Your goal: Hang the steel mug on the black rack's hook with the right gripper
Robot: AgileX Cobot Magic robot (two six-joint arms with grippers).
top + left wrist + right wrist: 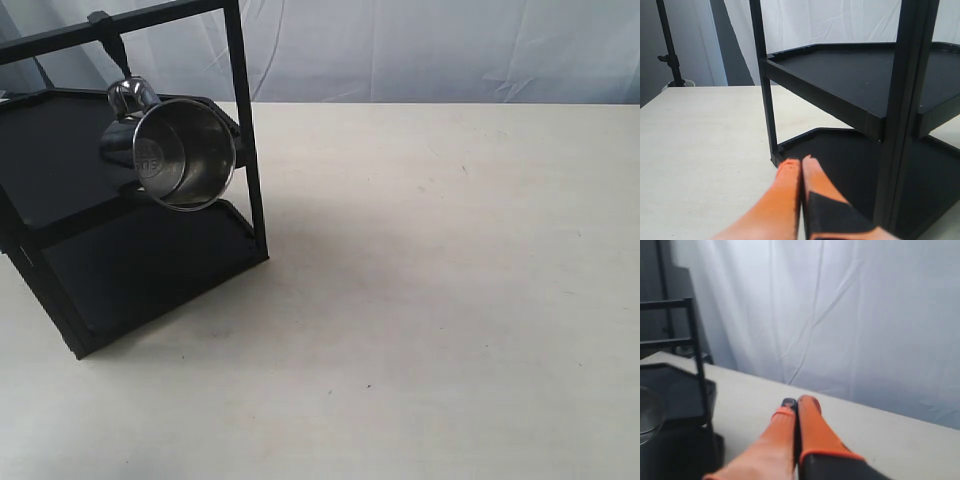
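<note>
The mug [180, 150] hangs by its handle from the hook [118, 55] under the rack's [130, 260] crossbar, at about 10 o'clock in the exterior view, mouth tilted outward. The right gripper [796, 402] is pressed together and empty, well apart from it; the left gripper [800, 161] is likewise closed well above the table. The mug looks light, rigid and slippery, probably best pinched across its rim. The hanging appears done.

Your left gripper [801, 161] has long orange fingers with a black pad. Your right gripper [796, 403] looks the same.
</note>
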